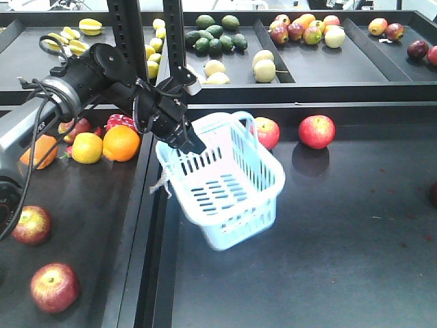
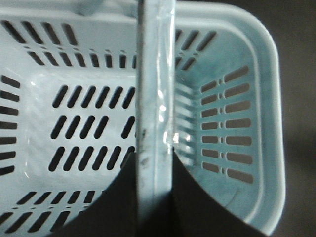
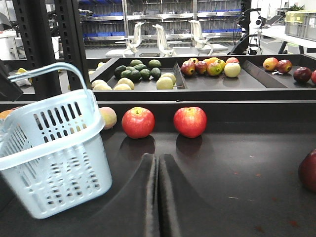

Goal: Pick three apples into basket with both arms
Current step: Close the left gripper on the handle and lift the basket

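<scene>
The left pincer (image 1: pixel 183 140) is clamped on the handle (image 2: pixel 155 74) of the basket (image 1: pixel 235 229), which hangs tilted over the bench (image 1: pixel 341 239). The right pincer (image 3: pixel 159 197) is closed and empty. The first apple (image 1: pixel 266 132) sits just behind the basket, with the second apple (image 1: pixel 317 131) beside it.

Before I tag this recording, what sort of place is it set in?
Probably a mock grocery produce section inside a lab or warehouse. Dark display trays hold sorted fruit, there is a pale blue shopping basket, and storage racks and office chairs stand behind.
</scene>
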Tool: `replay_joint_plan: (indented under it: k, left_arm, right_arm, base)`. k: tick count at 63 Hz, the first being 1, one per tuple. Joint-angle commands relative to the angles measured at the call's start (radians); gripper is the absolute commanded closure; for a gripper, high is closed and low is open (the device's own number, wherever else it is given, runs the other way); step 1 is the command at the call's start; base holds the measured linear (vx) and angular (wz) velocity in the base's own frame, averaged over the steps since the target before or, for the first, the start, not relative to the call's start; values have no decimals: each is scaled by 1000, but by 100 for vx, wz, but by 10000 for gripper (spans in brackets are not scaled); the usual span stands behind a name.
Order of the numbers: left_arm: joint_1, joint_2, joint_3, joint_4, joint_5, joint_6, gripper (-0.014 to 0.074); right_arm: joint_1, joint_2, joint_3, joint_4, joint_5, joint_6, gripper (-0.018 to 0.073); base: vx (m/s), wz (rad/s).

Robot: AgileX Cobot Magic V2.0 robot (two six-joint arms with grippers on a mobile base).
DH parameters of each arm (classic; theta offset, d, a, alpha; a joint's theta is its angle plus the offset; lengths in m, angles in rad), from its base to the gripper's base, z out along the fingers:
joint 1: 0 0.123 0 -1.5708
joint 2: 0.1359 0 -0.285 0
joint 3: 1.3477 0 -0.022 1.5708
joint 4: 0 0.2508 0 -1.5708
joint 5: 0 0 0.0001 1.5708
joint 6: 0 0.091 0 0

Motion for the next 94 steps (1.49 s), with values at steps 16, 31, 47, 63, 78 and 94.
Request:
replay_joint_plan:
  k: [16,31,47,63,78,94]
  left_arm:
    - [-2,-180,-32,-44,19,-345,604]
    - [-2,-317,-31,-34,19,-637,604]
    - [-3,-533,175,13,19,-682,604]
    - [-2,-813,570,-56,18,-620,604]
    - [-3,-1010,729,-100,-21,-644,604]
    - [-3,-1207,918,-97,-154,-704,604]
  right_arm:
    - [-5,-10,14,-10,-70,-9,561]
    - [-5,-10,14,-10,-70,-9,561]
    - [-5,-10,14,-10,-70,-9,561]
    - [-5,-10,14,-10,-70,-9,561]
    - [-5,-10,14,-10,-70,-9,561]
    - [-5,-10,14,-10,-70,-9,561]
  base:
    - [0,0]
    - [0,0]
    - [0,0]
    - [0,0]
    - [0,0]
    - [0,0]
